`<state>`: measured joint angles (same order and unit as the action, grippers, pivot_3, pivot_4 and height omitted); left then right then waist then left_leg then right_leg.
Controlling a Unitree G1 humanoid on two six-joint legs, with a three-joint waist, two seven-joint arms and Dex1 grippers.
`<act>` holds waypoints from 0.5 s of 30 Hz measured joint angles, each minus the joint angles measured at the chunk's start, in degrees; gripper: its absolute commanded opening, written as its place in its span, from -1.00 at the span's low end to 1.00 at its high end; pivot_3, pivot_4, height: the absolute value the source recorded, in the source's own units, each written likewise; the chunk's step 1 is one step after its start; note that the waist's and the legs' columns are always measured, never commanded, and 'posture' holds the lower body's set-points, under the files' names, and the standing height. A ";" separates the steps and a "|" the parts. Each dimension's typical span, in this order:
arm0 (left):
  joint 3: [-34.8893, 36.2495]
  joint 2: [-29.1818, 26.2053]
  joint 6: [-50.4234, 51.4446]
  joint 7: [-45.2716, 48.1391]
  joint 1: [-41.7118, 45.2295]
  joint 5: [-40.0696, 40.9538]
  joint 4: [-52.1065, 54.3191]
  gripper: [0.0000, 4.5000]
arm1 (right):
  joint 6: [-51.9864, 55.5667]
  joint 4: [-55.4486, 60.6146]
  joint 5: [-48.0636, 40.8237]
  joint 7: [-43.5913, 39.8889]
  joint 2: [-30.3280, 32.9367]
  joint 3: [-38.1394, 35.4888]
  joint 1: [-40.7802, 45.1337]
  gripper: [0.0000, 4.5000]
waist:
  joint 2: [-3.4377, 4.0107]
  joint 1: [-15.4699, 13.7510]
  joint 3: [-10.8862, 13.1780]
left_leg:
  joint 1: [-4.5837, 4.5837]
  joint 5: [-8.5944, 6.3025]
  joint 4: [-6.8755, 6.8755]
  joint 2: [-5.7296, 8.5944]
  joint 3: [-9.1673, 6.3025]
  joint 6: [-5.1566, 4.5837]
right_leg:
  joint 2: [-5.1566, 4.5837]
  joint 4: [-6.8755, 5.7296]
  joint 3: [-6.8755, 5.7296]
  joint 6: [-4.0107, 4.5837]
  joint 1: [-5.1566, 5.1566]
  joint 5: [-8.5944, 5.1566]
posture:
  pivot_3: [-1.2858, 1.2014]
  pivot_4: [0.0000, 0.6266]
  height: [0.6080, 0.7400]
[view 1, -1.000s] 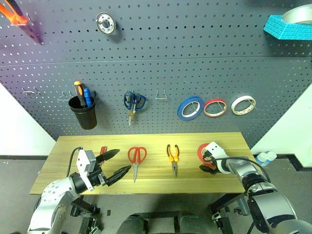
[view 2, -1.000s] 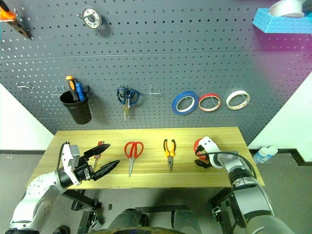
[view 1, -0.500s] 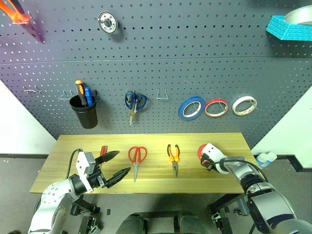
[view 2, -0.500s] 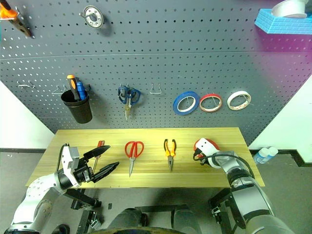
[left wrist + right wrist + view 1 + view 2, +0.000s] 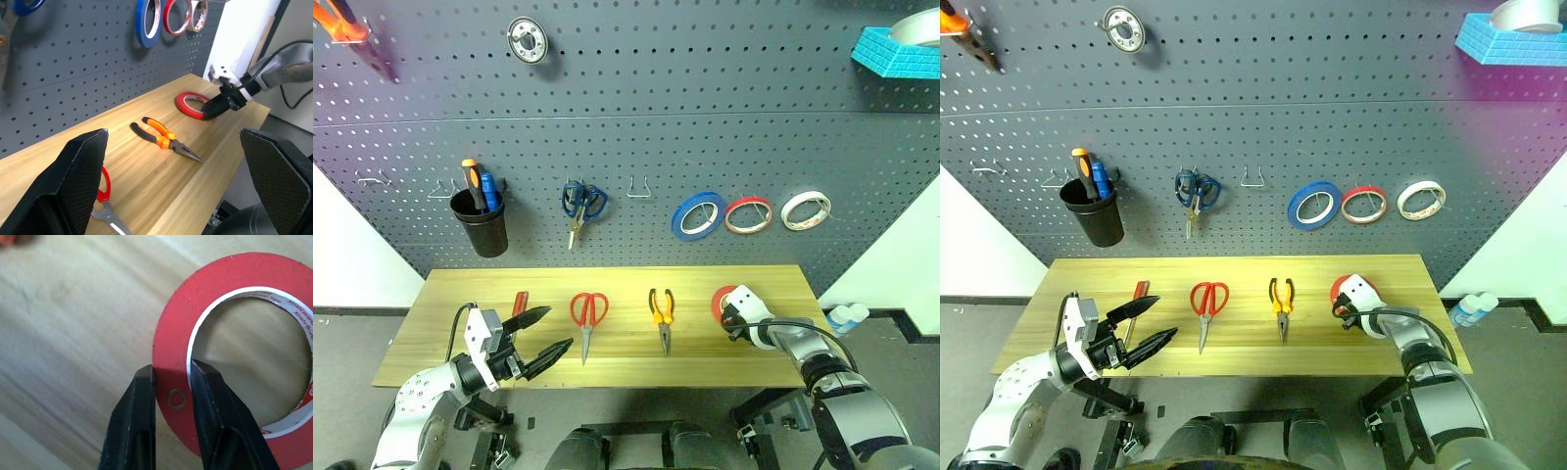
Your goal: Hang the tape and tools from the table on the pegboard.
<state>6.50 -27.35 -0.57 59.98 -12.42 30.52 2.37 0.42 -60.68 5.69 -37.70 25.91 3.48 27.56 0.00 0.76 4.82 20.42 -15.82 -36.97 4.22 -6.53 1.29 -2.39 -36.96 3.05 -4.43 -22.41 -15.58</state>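
Right gripper (image 5: pixel 172 382) jaws clamp the tape (image 5: pixel 234 352) wall, ready for lifting off the counter (image 5: pixel 607 343); left gripper (image 5: pixel 548 333) jaws apart, idle.

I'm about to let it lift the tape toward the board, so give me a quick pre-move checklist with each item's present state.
1. Right gripper closed across the wall of the red-orange ring-shaped tape roll: ok.
2. Roll lying flat on the light wooden table: ok.
3. Free metal hook on the dark grey pegboard: ok.
4. Left gripper open, holding nothing: ok.
5. Orange-and-black-handled pliers apart from the roll: ok.
6. Grip firmness: cannot tell.
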 measured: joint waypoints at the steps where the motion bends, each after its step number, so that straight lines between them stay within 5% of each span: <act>1: -0.01 0.07 -0.05 0.06 0.17 -0.01 -0.05 1.00 | -0.08 1.16 -1.64 -0.64 0.01 -1.52 -0.92 -0.71 | -0.01 -0.01 0.05 | 0.00 0.00 0.01 0.00 0.00 0.00 | 0.00 0.00 0.00 -0.01 -0.01 0.00 | 0.05 -0.84 1.00; 15: -0.04 0.23 0.25 0.51 2.69 -0.04 -0.35 1.00 | -4.08 23.70 -25.43 -7.80 -4.83 -18.79 -15.82 -0.71 | 0.20 0.19 0.40 | 0.03 -0.01 0.02 -0.01 -0.01 -0.01 | -0.02 0.02 0.01 -0.26 -0.02 -0.16 | 0.01 -0.86 1.00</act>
<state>6.46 -27.12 -0.32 60.49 -9.73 30.49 2.01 -3.66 -36.98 -19.74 -45.50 21.08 -15.31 11.74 0.19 0.95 5.22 20.45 -15.83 -36.94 4.21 -6.53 1.28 -2.41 -36.94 3.06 -4.69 -22.43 -15.74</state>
